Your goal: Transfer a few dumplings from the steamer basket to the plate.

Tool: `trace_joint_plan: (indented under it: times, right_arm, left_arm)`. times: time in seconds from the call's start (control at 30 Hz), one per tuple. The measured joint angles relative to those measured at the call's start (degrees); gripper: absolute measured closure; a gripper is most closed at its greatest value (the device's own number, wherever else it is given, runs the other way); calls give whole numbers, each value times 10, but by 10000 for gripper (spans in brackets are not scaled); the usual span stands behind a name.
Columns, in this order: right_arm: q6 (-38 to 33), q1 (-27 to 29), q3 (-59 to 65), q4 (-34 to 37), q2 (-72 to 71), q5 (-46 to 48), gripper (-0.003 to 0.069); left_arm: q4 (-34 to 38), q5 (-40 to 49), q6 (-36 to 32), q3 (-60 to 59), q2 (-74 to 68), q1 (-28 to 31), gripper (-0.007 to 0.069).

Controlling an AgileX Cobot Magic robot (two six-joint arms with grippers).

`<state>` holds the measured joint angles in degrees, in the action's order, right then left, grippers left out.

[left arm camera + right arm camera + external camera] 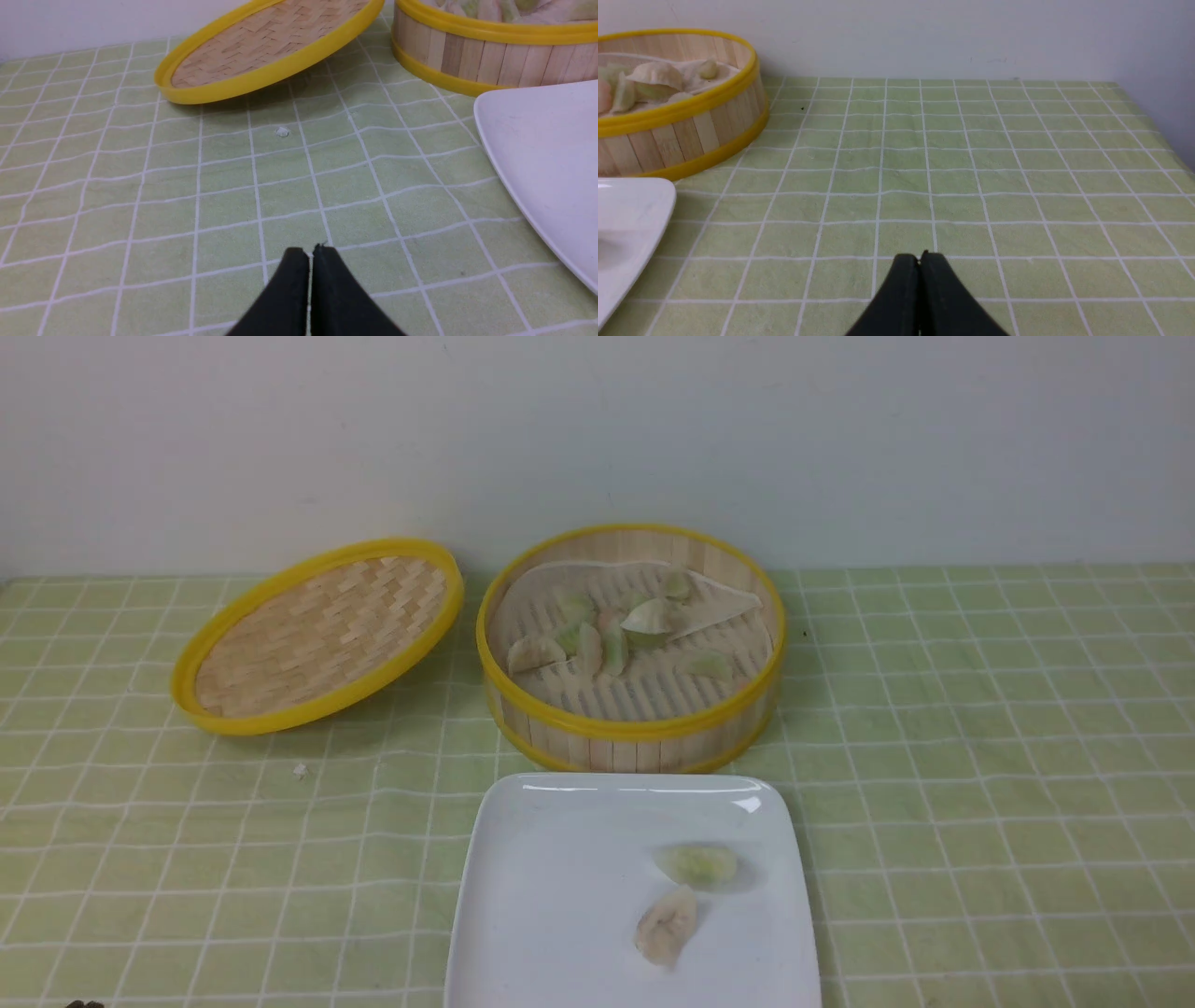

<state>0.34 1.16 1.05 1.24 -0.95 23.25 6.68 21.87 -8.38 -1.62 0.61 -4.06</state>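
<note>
Lying between the closed, empty left pincer (310,252) and right pincer (920,259), the plate (551,905) holds two dumplings (695,863).

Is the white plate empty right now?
No, a pale green dumpling and a beige dumpling lie on the plate.

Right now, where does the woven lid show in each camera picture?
Front view: woven lid left of the steamer basket.
Left wrist view: lid beyond the left claw, beside the basket.
Right wrist view: not in it.
Shared landmark: the steamer basket, in all three.
</note>
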Motion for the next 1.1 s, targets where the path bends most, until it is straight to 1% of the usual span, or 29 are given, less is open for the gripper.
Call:
trace_joint_plan:
  times: [0.77,0.87,0.97,1.07,1.1]
  right_arm:
    - [0,0,0,0,0,0,673]
    - [0,0,0,0,0,0,673]
    - [0,0,0,0,0,0,673]
    - [0,0,0,0,0,0,673]
    - [0,0,0,0,0,0,673]
  left_arm:
    - [-1,0,-8,0,0,0,631]
    - [3,-13,-8,-1,0,0,631]
    - [55,-61,21,-1,0,0,631]
    - [143,-117,61,-1,0,0,631]
    - [161,-129,68,-1,0,0,631]
